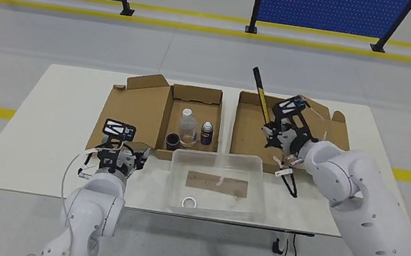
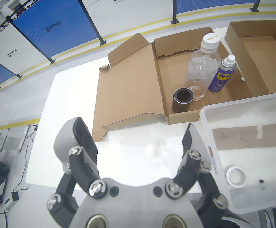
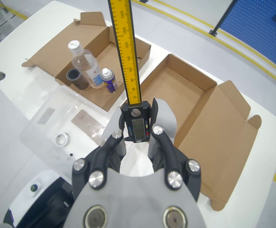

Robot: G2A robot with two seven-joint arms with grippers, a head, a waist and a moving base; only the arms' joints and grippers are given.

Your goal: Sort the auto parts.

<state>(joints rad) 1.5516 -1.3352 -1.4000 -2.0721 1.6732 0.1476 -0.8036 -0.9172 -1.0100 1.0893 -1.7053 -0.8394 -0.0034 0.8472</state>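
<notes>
The yellow measuring tool [image 3: 127,64] is pinched tight in the right gripper [image 3: 138,108]. Its long end sticks out past the fingers, with a brown box [image 3: 185,92] just under and in front. The left gripper [image 2: 133,125] is wide and holds nothing above the white bench [image 2: 129,151]. A see-through tub [image 2: 237,102] with a white ring [image 2: 236,176] is right beside it, and a second box [image 2: 127,90] with a bottle [image 2: 201,73], spray can [image 2: 222,75] and black tube [image 2: 182,102] is just in front.

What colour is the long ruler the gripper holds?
Yellow with black marks. The ruler shows best in the right wrist view.
</notes>
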